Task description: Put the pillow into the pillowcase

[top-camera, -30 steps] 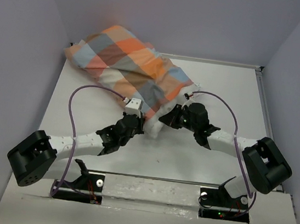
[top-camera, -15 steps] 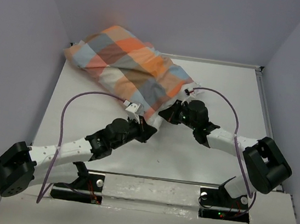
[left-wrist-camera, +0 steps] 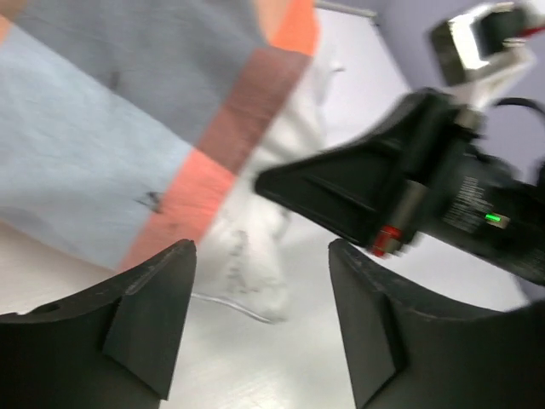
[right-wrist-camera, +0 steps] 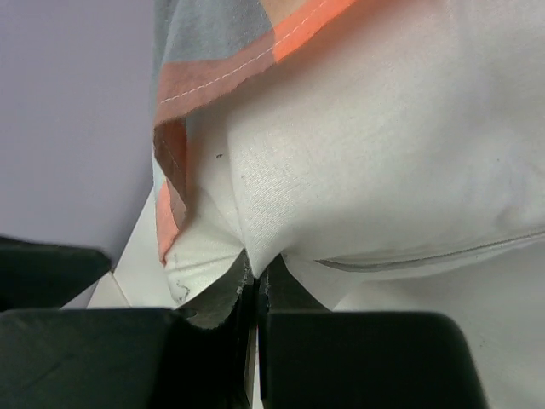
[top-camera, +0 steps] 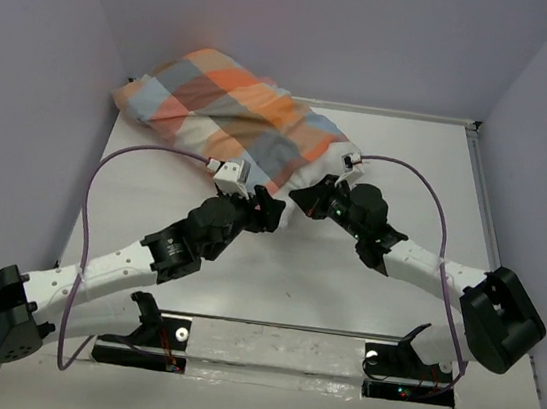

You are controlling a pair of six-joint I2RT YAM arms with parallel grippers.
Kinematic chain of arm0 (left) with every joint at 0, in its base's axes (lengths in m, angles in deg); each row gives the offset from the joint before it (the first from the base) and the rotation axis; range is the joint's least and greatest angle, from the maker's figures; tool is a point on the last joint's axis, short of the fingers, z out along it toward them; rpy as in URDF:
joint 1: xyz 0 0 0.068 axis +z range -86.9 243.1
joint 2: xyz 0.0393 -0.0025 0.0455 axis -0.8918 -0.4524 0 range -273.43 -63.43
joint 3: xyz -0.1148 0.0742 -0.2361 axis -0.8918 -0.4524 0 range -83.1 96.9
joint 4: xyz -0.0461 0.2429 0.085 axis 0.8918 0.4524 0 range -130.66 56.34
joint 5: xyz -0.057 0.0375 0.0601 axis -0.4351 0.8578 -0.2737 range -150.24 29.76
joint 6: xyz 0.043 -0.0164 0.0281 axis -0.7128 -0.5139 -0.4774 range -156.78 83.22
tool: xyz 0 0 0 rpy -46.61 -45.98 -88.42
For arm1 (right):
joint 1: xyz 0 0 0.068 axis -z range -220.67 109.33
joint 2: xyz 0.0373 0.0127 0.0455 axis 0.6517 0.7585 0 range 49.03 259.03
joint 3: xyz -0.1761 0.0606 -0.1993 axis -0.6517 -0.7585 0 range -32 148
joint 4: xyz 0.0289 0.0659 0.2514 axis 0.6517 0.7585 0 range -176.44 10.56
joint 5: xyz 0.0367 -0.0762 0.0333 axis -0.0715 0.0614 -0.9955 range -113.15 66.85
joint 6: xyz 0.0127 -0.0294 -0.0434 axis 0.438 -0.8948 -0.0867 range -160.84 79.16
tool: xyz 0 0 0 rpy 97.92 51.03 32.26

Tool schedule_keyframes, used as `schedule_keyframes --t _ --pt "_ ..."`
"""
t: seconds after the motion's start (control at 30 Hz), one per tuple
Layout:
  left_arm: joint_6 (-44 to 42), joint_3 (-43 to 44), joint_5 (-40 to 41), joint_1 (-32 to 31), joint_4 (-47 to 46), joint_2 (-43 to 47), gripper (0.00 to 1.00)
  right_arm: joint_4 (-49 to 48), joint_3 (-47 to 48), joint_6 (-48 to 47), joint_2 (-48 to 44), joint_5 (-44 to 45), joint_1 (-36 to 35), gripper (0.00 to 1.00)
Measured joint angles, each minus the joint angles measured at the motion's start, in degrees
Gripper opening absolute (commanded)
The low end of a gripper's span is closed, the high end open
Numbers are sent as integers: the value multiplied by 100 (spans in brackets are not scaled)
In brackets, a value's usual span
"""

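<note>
The checked pillowcase lies at the table's back left, bulging with the pillow inside. Only a white end of the pillow shows at its open mouth. My right gripper is at that mouth, and in the right wrist view the gripper is shut on a fold of the white pillow, just under the pillowcase's orange hem. My left gripper stands open close beside it. In the left wrist view its jaws hold nothing, with the pillow's white corner and the pillowcase ahead of them.
The white table is bounded by purple walls at the left, back and right. The pillowcase's far end presses into the back left corner. The two grippers are nearly touching, and the right gripper's black body fills the upper right of the left wrist view.
My left arm has moved up at the pillowcase's mouth, and its gripper has opened. The right gripper has stayed shut on the pillow and moved slightly up. About as much white pillow shows outside the case.
</note>
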Motion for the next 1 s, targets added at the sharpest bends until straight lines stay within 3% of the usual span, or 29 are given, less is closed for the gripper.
schedule_keyframes --t 0.1,0.27,0.43,0.57,0.73,0.9,1.0 --pt "-334 291 592 44 173 -597 82 11 -120 -72 -203 101 0 0" --pt "-990 581 1034 44 341 -1650 81 166 -225 -164 -254 177 0 0" --pt "-1471 787 1298 37 358 -1941 63 258 -229 -225 -260 205 0 0" --pt "-1681 881 1569 33 282 -1974 58 251 -234 -223 -330 201 0 0" --pt "-1825 881 1733 17 109 -1974 41 114 -385 -201 -348 205 0 0" --pt "-1945 881 1941 39 -31 -1971 32 111 -560 -199 -350 236 0 0" --pt "-2002 883 1963 39 -109 -1963 15 114 -623 -199 -354 267 0 0"
